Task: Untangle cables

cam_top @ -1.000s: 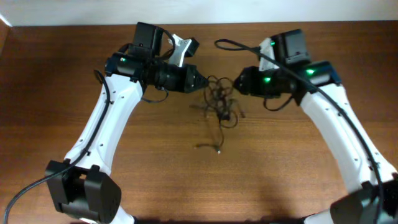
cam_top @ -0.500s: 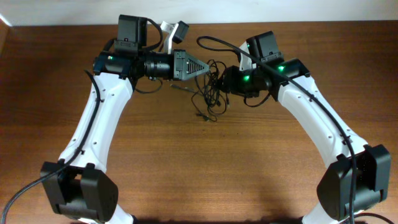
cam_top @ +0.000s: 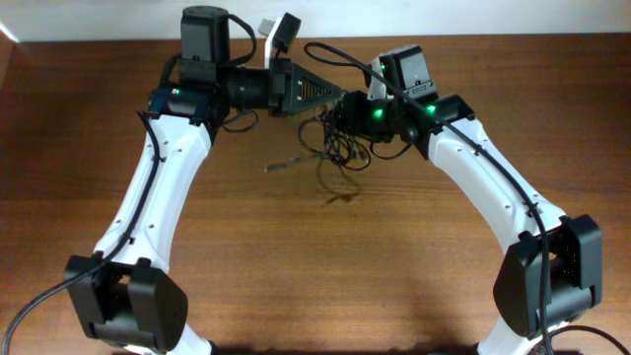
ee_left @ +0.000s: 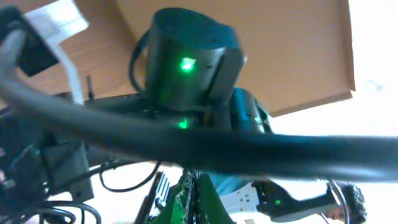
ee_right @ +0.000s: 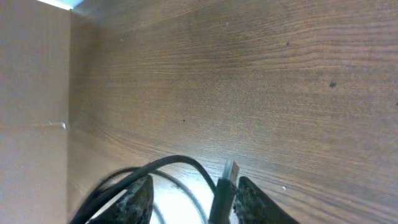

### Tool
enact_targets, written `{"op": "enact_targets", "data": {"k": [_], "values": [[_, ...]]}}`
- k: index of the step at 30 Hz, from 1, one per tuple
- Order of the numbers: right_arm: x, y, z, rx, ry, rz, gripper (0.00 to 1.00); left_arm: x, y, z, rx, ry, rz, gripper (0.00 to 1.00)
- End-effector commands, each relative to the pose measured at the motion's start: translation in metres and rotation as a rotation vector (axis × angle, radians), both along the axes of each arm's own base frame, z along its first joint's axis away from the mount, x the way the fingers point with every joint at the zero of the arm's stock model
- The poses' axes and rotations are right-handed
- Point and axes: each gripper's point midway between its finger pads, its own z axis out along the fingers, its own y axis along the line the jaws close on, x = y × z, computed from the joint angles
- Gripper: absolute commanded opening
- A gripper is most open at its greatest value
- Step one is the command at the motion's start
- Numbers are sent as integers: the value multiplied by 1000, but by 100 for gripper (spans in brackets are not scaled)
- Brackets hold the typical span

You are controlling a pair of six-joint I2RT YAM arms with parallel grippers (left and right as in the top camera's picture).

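The cables are a thin black tangle hanging between the two gripper tips near the table's back edge. Loose plug ends trail to the table at the left and in front. My left gripper points right, its green fingers pressed together on a dark strand at the tangle's top. My right gripper faces it. In the right wrist view its jaws stand apart; a cable loop passes between them and a plug leans on the right finger.
The brown wooden table ends at a white wall along the back. Thick black arm cables arch over the right arm and cross the left wrist view. The right arm's dark wrist housing with a green light sits close to the left camera.
Both grippers have moved toward the back of the table, carrying the tangle up and away from the centre. The loose ends dragged along. The right jaws have narrowed.
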Motion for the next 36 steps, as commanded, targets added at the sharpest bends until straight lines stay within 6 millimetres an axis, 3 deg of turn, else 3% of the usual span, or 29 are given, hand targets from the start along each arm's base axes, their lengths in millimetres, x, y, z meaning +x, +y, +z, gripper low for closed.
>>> {"op": "enact_targets", "data": {"k": [1,6,8,10,12,14,19,23,26,30,33,35,36], "values": [[1,2,-3,1,12,-3,27,-4,-2,21,-48,-45,-49,0],[-4,-24,26,94,5,53,27,17,1,2,40,-137,75,0],[-12,-43,21,50,36,53,31,29,8,-25,157,-117,171,0],[-21,-59,9,-3,87,49,33,34,23,-69,367,-38,280,0],[-27,-59,11,-3,78,89,42,30,30,-93,499,-45,300,0],[-33,-43,26,61,30,183,47,24,22,-96,518,-57,274,0],[-32,-24,32,56,-8,198,51,17,8,-84,436,-52,220,0],[-30,-23,19,5,37,133,50,17,1,-57,289,-40,184,0],[-31,-18,-3,-34,99,104,50,17,1,-35,180,-28,147,0],[-13,-47,-27,-193,104,-59,47,12,4,-24,124,-12,109,0],[-6,-61,-38,-268,89,-109,35,10,11,-1,23,-12,58,0],[-2,-71,-46,-320,88,-146,8,9,19,26,-58,-56,-1,0],[-2,-73,-47,-326,87,-151,4,11,25,36,-74,-88,-2,0]]}}
